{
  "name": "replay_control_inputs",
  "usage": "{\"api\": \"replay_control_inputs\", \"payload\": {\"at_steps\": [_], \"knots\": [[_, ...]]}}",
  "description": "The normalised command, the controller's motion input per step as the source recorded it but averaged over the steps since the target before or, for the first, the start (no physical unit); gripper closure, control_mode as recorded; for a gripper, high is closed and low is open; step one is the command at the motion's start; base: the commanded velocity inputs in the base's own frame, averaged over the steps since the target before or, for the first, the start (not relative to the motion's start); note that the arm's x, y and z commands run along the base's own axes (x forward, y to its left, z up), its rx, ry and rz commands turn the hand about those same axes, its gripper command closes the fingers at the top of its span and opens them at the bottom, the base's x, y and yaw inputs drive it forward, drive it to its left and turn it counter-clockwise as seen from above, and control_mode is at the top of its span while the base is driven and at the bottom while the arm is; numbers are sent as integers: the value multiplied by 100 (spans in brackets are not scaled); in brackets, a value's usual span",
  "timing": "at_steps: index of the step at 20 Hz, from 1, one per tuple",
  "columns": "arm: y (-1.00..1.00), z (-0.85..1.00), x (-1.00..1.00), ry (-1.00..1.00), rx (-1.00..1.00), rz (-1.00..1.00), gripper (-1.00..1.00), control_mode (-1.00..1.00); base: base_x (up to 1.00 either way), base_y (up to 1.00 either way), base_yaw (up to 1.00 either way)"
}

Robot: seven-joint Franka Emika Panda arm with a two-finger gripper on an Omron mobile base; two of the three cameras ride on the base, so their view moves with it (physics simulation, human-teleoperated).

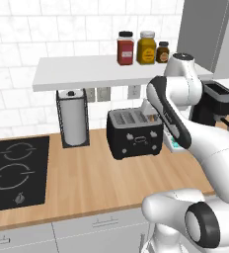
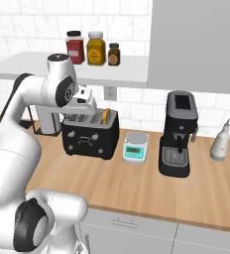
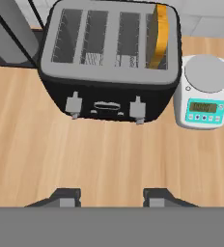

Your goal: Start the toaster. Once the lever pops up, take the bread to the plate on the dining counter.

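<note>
On the wooden bench [image 1: 87, 173] the toaster [image 3: 109, 62] sits under the hovering tool [image 3: 109, 197], jaws partly apart and empty, so a descent off-line could, I'd guess, miss a lever [image 3: 137, 109] and clip the bread [image 3: 158, 36] in the slot nearest the scale [image 3: 204, 91].

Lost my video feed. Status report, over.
Gripper open, empty, above the toaster front. Bread in the slot nearest the scale. Nothing blocking.
</note>
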Motion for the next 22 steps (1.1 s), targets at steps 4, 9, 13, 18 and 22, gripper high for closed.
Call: {"api": "replay_control_inputs", "payload": {"at_steps": [4,9,13,18,22], "knots": [[-19,-6,-24,-1,0,0,-100,-100,0,0,0],[-69,-59,-60,-18,0,-6,-100,-100,0,0,0],[-17,-77,2,-21,-1,-14,-100,-100,0,0,0],[0,-30,47,-21,1,-10,-100,-100,0,0,0],[0,-38,88,-12,1,-9,100,-100,0,0,0]]}}
